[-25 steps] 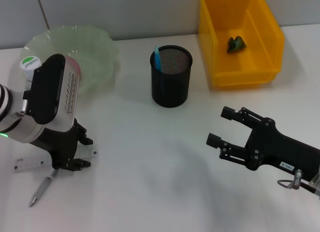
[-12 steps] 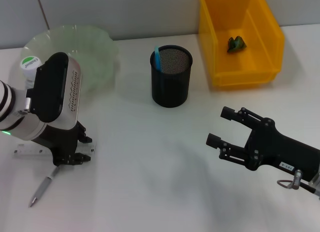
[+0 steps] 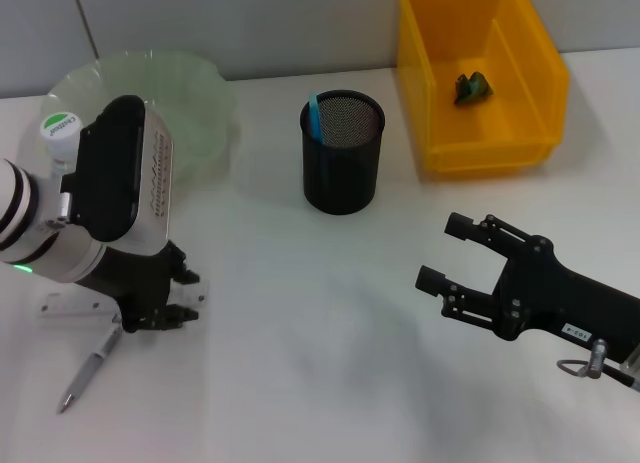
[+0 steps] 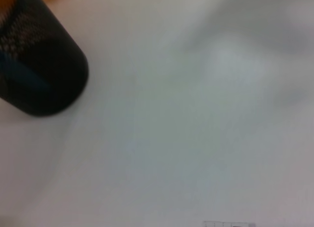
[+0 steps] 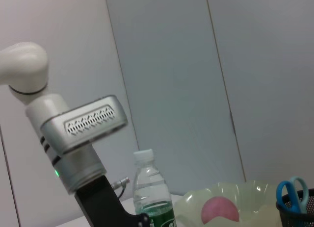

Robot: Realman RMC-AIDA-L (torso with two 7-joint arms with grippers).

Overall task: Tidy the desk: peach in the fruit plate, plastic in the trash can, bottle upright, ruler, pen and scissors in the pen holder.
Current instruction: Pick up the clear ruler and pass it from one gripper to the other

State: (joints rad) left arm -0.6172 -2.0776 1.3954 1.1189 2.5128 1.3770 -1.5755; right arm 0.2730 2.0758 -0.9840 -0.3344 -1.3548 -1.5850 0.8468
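Note:
My left gripper (image 3: 155, 313) is low over the desk's front left, shut on a clear ruler (image 3: 72, 305) that sticks out to its left. The ruler's end (image 4: 228, 223) also shows in the left wrist view. A silver pen (image 3: 88, 369) lies just in front of it. The black mesh pen holder (image 3: 343, 155) holds blue scissors (image 3: 313, 116). The bottle (image 3: 61, 129) stands upright beside the green fruit plate (image 3: 190, 93). In the right wrist view the peach (image 5: 220, 210) sits in the plate (image 5: 255, 197). Green plastic (image 3: 473, 86) lies in the yellow trash can (image 3: 487, 143). My right gripper (image 3: 437, 251) hovers open at the front right.
The left arm's white body (image 3: 110, 198) hides part of the plate and bottle in the head view. A grey wall (image 3: 250, 23) runs behind the desk. The pen holder (image 4: 37, 65) shows in the left wrist view, beyond the ruler.
My left gripper has shifted right and slightly toward the back, taking the ruler along with it. The pen and the right arm have stayed put.

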